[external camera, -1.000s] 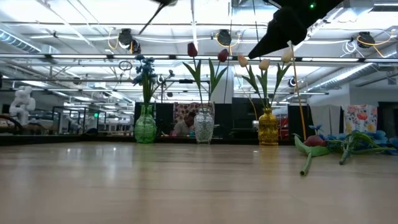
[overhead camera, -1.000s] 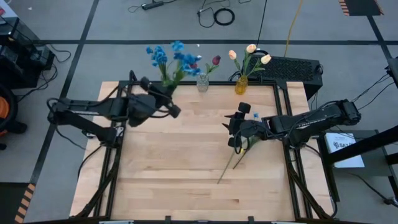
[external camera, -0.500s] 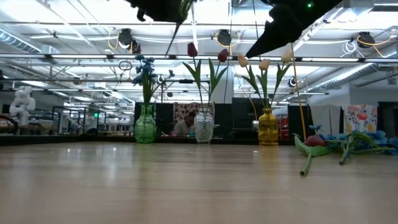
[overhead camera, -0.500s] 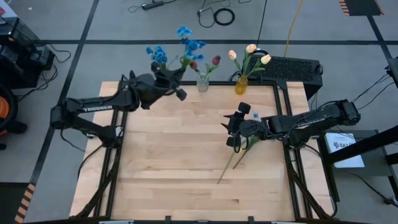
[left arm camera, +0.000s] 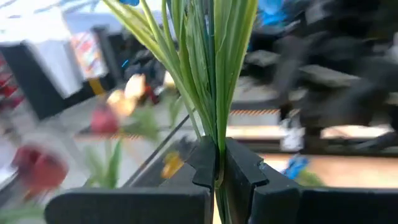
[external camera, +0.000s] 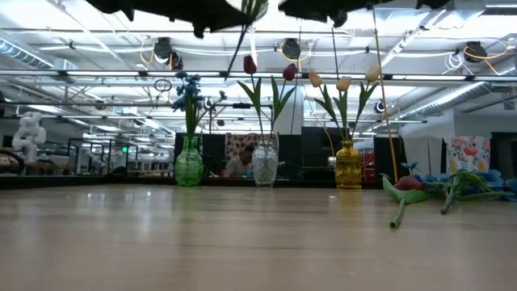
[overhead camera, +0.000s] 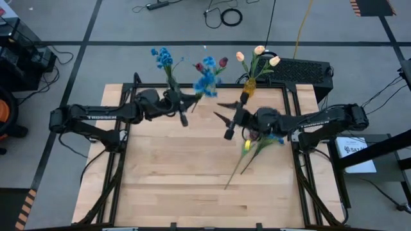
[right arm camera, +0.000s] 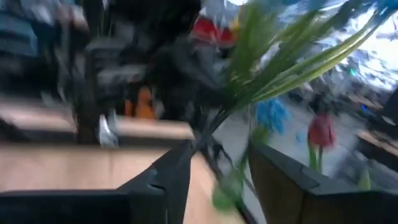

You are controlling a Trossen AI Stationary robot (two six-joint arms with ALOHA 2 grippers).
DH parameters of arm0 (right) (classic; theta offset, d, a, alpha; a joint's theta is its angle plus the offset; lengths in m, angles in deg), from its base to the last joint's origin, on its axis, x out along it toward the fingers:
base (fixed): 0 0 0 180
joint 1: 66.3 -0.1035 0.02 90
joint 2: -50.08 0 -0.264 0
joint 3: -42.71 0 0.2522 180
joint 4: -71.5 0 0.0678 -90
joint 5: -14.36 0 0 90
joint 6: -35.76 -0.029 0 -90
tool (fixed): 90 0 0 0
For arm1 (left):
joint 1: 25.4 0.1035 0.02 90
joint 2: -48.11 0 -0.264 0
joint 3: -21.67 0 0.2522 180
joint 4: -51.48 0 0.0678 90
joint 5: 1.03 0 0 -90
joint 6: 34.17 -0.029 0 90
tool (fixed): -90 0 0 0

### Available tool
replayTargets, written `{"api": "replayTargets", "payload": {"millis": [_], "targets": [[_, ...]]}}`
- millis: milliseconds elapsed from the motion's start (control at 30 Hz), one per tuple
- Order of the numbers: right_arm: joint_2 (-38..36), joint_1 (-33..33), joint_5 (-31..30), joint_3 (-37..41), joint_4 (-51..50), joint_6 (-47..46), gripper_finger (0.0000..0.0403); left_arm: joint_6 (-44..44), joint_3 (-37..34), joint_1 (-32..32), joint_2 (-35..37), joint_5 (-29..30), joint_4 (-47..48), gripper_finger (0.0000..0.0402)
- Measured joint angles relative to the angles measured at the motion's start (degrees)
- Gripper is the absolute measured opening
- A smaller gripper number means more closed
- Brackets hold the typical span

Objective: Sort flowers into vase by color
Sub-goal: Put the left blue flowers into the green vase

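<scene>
My left gripper (overhead camera: 180, 103) is shut on a bunch of blue blossoms (overhead camera: 205, 77), held in the air near the far edge, in front of the vases. My right gripper (overhead camera: 225, 119) hangs open just to the right of it and touches nothing; in its wrist view the gripper (right arm camera: 217, 180) faces the bunch's green leaves (right arm camera: 280, 68). A green vase (external camera: 188, 166) holds blue blossoms (overhead camera: 162, 57), a clear vase (external camera: 264, 164) holds dark red tulips (overhead camera: 222, 62), and a yellow vase (overhead camera: 249, 86) holds cream tulips (overhead camera: 258, 51). Loose flowers (overhead camera: 255, 145) lie on the table. My left gripper pinches the bunch's green stems (left arm camera: 216, 158) between its two fingers, low on the stems. The bunch is lifted clear of the table, its blossoms lean toward the table's right, and the stem end (external camera: 234, 56) hangs below the fingers.
The three vases stand in a row along the far edge. The loose heap, with a red tulip (external camera: 409, 184) and long stems (overhead camera: 236, 172), lies right of centre under the right arm. The near half of the wooden table (overhead camera: 173, 186) is bare.
My left gripper has carried the blue bunch out over the vases and then back and down, toward the right gripper; the bunch now leans rightward. My right gripper has risen off the loose heap and moved left and toward the far edge, toward the bunch.
</scene>
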Motion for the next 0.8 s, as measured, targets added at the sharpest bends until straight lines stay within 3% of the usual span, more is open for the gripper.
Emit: {"api": "replayTargets", "payload": {"millis": [167, 300, 467, 800], "targets": [[0.0, 5.6, 15.3, 0.0, 3.7, -4.1, 0.0201, -2.6, 0.1, -2.3, 3.1, -5.8, 1.3, 0.0020], [2.1, 9.2, 22.9, 0.0, 5.8, -8.0, 0.0258, -5.3, 0.1, -3.9, 4.5, -10.6, 1.1, 0.0020], [5.6, 11.4, 31.3, 0.0, 16.8, -12.9, 0.0312, -7.7, 0.1, -4.4, 4.5, -13.2, 4.2, 0.0020], [14.0, 12.5, 40.4, -2.2, 26.7, -17.2, 0.0324, -7.7, 0.1, -4.5, 4.0, -13.4, 5.9, 0.0020]]}}
